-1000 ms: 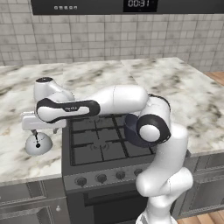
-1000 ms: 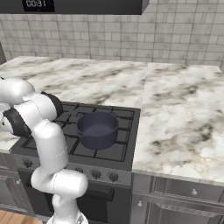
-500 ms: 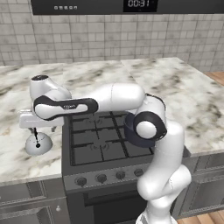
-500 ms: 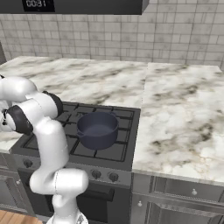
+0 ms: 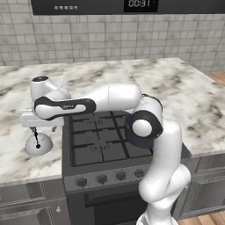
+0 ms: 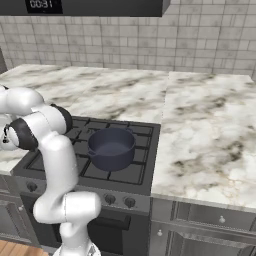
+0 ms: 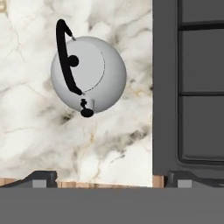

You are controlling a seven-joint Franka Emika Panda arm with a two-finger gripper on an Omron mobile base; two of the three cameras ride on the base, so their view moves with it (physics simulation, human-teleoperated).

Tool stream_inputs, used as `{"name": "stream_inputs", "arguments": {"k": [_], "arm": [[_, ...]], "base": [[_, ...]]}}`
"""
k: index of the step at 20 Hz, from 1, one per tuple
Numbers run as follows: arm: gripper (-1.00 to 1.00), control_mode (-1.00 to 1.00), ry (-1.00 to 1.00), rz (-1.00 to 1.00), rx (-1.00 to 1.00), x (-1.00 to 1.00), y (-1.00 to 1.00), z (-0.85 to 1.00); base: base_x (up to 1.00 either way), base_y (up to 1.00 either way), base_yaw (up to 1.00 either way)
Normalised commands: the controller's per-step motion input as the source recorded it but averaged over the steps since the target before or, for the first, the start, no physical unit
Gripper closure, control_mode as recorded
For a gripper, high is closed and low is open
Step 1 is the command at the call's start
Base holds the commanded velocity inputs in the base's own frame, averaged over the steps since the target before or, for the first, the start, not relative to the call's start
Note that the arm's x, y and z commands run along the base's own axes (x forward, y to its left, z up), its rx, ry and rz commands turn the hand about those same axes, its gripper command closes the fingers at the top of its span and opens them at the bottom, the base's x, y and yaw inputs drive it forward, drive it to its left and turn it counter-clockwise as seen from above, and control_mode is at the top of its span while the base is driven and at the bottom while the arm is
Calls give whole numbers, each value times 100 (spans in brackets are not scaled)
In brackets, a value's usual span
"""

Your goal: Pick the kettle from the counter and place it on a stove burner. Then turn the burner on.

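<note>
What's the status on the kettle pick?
Gripper above kettle, jaws wide, nothing held. Kettle upright on counter, left of stove. Dark pot occupies one burner.
</note>
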Motion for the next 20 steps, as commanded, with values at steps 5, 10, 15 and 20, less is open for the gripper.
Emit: {"name": "stream_inputs", "arguments": {"k": [5,10,15,20], "arm": [[-100,-100,0,-4,0,33,3,-18],[-100,-100,0,-5,0,30,21,-3],[-100,-100,0,-5,0,26,33,0],[-100,-100,0,-4,0,19,28,-11]], "base": [[0,0,0],[0,0,0],[0,0,0],[0,0,0]]}}
